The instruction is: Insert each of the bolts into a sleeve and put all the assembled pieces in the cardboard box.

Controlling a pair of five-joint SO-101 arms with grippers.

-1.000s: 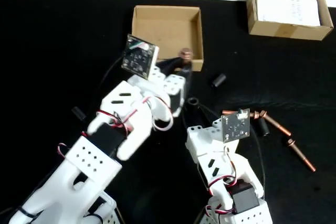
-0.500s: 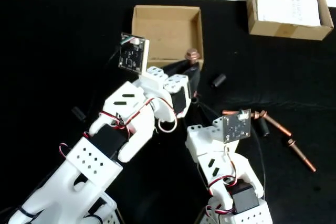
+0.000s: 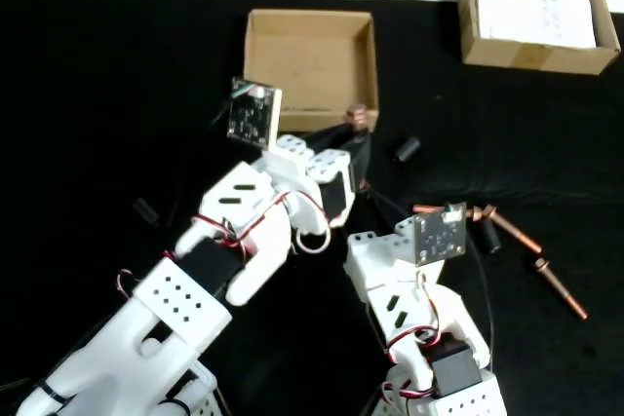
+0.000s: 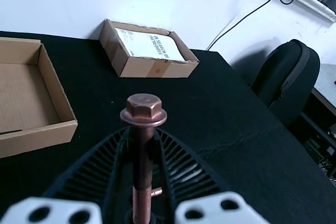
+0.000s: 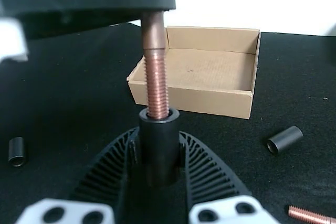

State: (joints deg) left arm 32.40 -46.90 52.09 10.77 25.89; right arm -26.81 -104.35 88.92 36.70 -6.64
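Black cloth covers the table (image 3: pixel 97 94), and a white wall runs along the top of the high view. At upper centre stands the open brown cardboard box (image 3: pixel 307 65); its floor shows bare. A smaller cardboard box (image 3: pixel 531 54) at upper right holds a white printed sheet (image 3: pixel 534 15).

Just below the first box's lower right corner, the left tool (image 4: pixel 143 139) is clamped on a copper hex-head bolt (image 4: pixel 143 113). The right tool (image 5: pixel 157 144) is clamped on a black cylindrical sleeve (image 5: pixel 158 129), and the bolt's threaded end stands in the sleeve's mouth.

One loose black sleeve (image 3: pixel 407 149) lies right of the tools, another sleeve (image 3: pixel 145 209) at middle left, and a third sleeve (image 3: pixel 487 234) among the spare copper bolts (image 3: pixel 512 229) at middle right.

Compared with half a second ago, the bolt's head sits a little lower in the high view, and the left arm's wrist board (image 3: pixel 253 114) has shifted slightly toward the lower right.
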